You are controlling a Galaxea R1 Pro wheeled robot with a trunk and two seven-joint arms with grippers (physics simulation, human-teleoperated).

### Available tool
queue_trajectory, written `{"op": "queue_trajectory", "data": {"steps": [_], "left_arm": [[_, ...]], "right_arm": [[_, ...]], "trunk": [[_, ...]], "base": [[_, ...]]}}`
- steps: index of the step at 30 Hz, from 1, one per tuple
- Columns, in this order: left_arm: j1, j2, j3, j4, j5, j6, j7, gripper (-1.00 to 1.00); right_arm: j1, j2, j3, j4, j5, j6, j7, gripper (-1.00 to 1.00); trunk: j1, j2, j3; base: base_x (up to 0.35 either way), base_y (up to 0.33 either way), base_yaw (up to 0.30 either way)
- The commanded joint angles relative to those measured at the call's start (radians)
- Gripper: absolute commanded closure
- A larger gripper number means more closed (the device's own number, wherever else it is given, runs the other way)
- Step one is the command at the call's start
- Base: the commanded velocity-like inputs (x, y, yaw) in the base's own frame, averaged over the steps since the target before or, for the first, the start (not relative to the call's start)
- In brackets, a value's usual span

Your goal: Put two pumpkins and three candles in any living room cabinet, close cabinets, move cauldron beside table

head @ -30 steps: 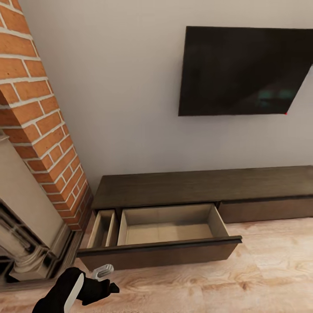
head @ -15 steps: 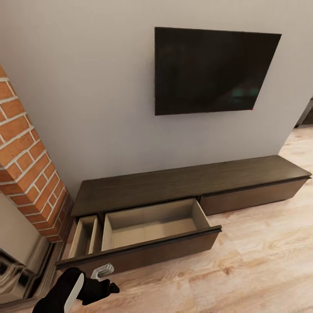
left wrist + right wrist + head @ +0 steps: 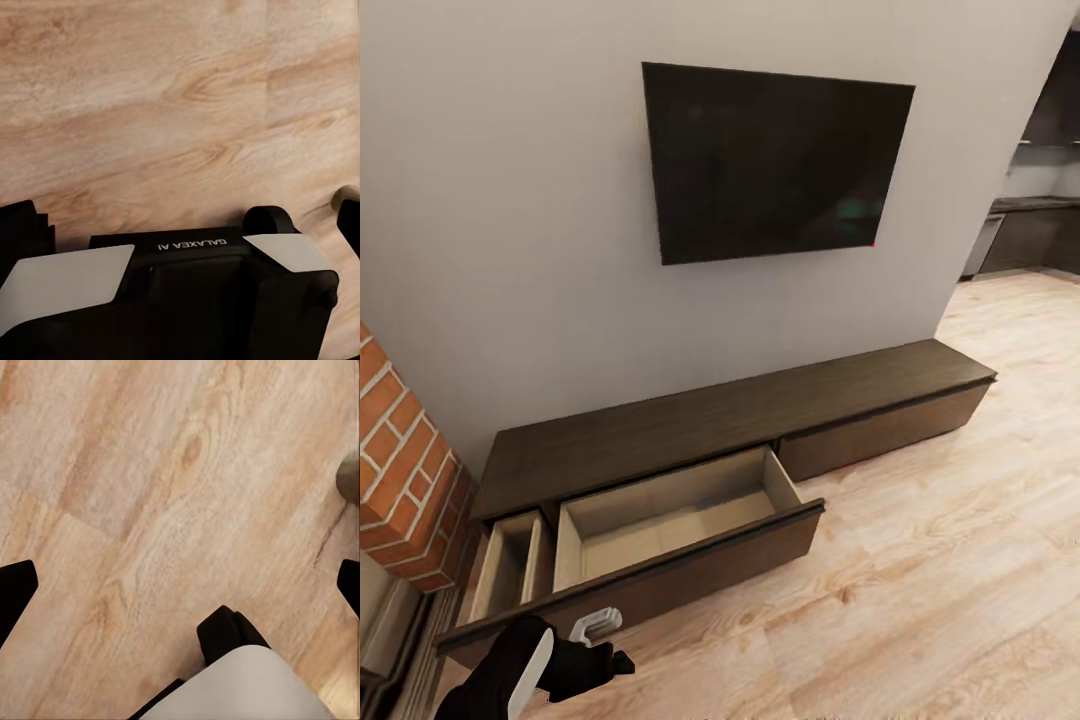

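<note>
The left gripper (image 3: 600,640) sits low at the near left of the head view, just in front of the open drawer; its black fingers (image 3: 610,662) point right beside a white curved piece, and whether they are spread or pressed together cannot be told. In the left wrist view the arm's black and white housing (image 3: 187,292) hangs over bare light wood plank floor (image 3: 180,97), with nothing between the dark finger tips at the frame edges. In the right wrist view the right gripper (image 3: 180,577) shows its two black fingertips (image 3: 15,585) far apart at opposite edges of the frame, spread wide over the same plank floor, holding nothing. Just beyond the left gripper, the cabinet (image 3: 740,415), a long low dark-brown unit, runs along the far wall from left to right. Its wide left drawer (image 3: 670,515) is pulled out toward the robot, showing a pale beige interior with a narrow compartment (image 3: 505,565) at the left and a wide one at the right; both look empty. The drawer front (image 3: 880,430) at the right is shut. A black wall TV (image 3: 770,160) hangs above the cabinet. Brick fireplace (image 3: 405,470) edges the left, and dark kitchen units (image 3: 1040,230) show far right.
</note>
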Motion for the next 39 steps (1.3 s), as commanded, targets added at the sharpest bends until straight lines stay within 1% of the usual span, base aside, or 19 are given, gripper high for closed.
{"op": "queue_trajectory", "data": {"steps": [1,16,39], "left_arm": [[0.0,0.0,0.0,0.0,0.0,0.0,0.0,-1.0],[0.0,-0.001,-0.002,0.0,0.0,0.0,0.001,-1.0],[0.0,-0.002,-0.003,0.0,-0.003,0.0,0.001,-1.0]], "right_arm": [[0.0,0.0,0.0,0.0,0.0,0.0,0.0,-1.0],[0.0,-0.007,-0.002,0.002,-0.002,0.001,0.0,-1.0],[0.0,-0.008,-0.002,0.005,-0.003,0.001,0.0,-1.0]], "trunk": [[0.0,0.0,0.0],[0.0,0.0,0.0],[0.0,0.0,0.0]], "base": [[-0.049,-0.012,-0.285],[-0.006,-0.002,-0.285],[0.0,-0.013,-0.285]]}}
